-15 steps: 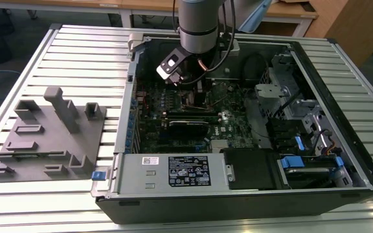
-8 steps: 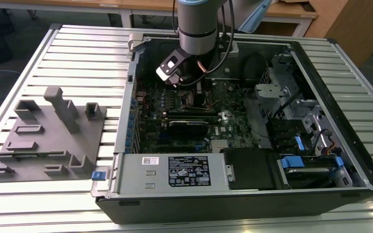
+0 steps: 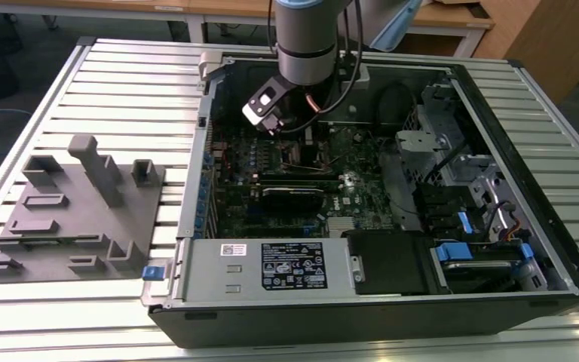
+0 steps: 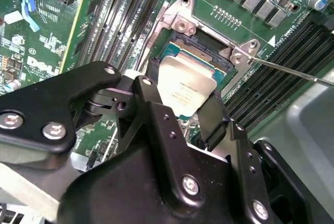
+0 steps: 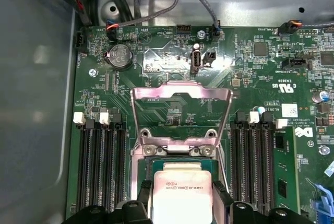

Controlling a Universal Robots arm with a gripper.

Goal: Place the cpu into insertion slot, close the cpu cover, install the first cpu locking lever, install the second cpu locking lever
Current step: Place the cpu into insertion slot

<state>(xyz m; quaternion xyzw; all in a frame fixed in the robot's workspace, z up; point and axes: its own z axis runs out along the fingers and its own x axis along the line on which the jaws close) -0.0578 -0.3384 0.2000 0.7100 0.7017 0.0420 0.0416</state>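
Second wrist view: the end effector (image 4: 183, 98) pinches the cpu (image 4: 182, 83) by opposite edges, just above the insertion slot (image 4: 201, 51). Light, rigid, likely fragile underneath; edges look the right hold.

Robotics lab: slatted metal bench (image 3: 118, 83), open computer case (image 3: 370, 320), wooden desks (image 3: 451, 19).

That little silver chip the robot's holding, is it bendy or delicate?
Probably stiff: the cpu sits flat between the jaws of the gripper without sagging. Its smooth metal top looks slippery, so an edge grip could slide. Likely light, being thin and small.
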